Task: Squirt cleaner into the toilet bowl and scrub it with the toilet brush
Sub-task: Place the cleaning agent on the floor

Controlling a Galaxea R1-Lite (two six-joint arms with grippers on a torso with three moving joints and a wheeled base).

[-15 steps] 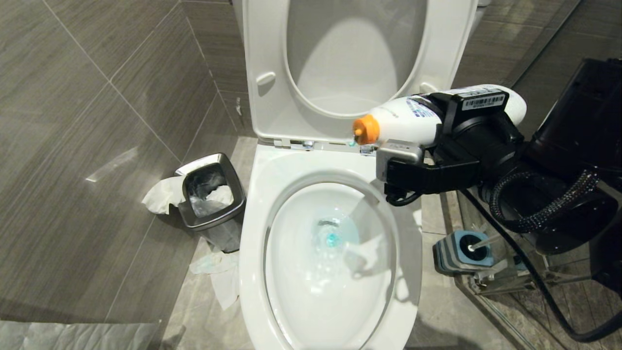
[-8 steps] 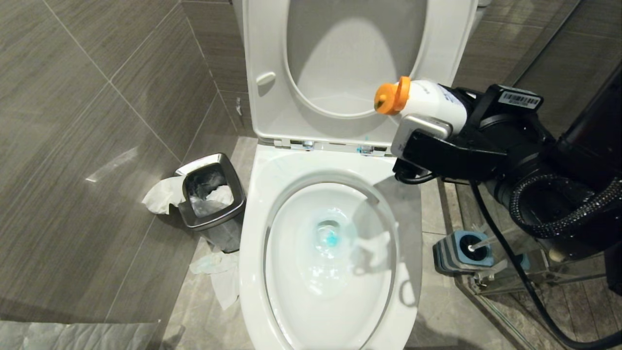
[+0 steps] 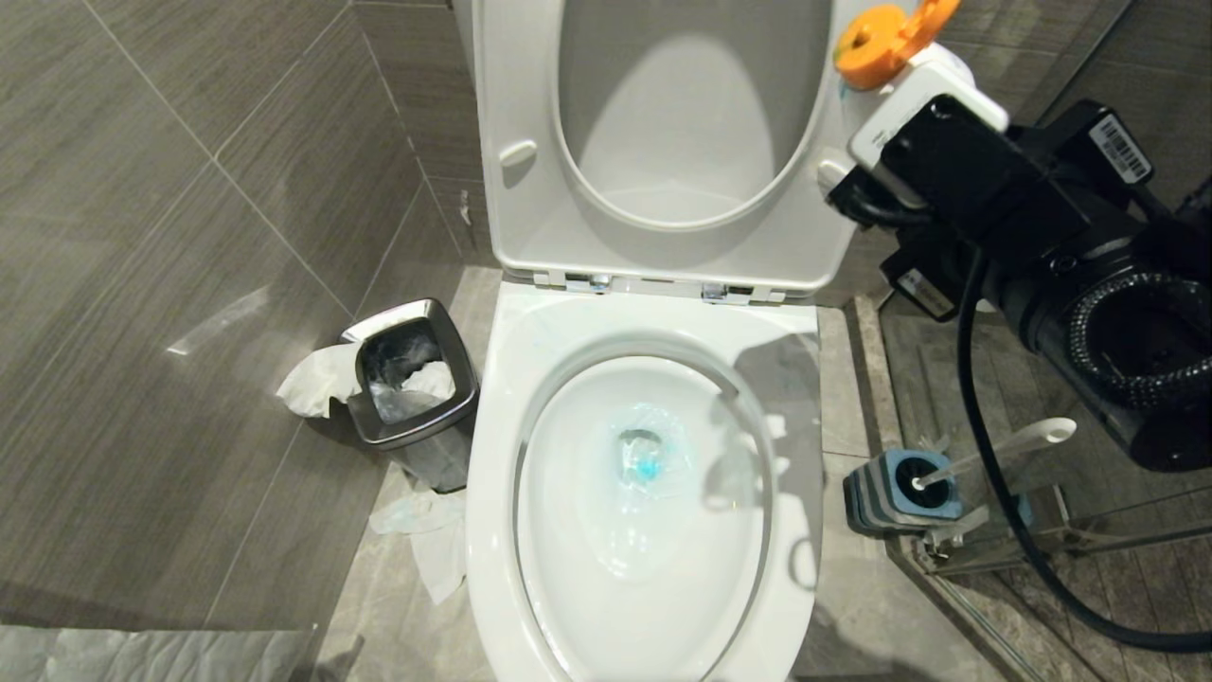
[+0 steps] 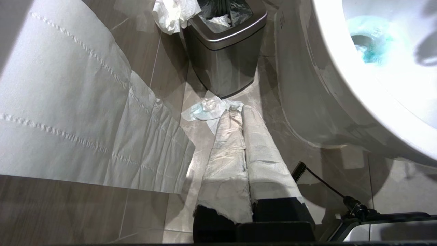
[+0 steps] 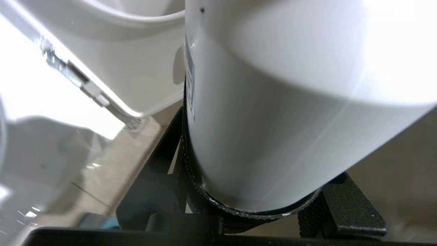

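Cleaner (image 3: 647, 462) tints toilet bowl (image 3: 530, 398) water blue; right gripper (image 3: 923, 90) jaws clamp white bottle (image 3: 933, 71) upright beside raised seat; left gripper (image 4: 244, 136) jaws closed, empty.

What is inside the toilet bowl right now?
The toilet bowl holds clear water with turquoise-blue cleaner pooled around the drain and faint blue tint spreading outward. No brush is in it. Further down the drain cannot be seen.

toilet bowl (image 3: 568, 322) open, cleaner (image 3: 647, 464) pooled blue

Black robot arm (image 3: 1042, 237) with barcode sticker (image 3: 1120, 150), ribbed hose (image 3: 1136, 379), trailing black cable (image 3: 994, 511), and a white-wrapped gripper (image 4: 239, 153).
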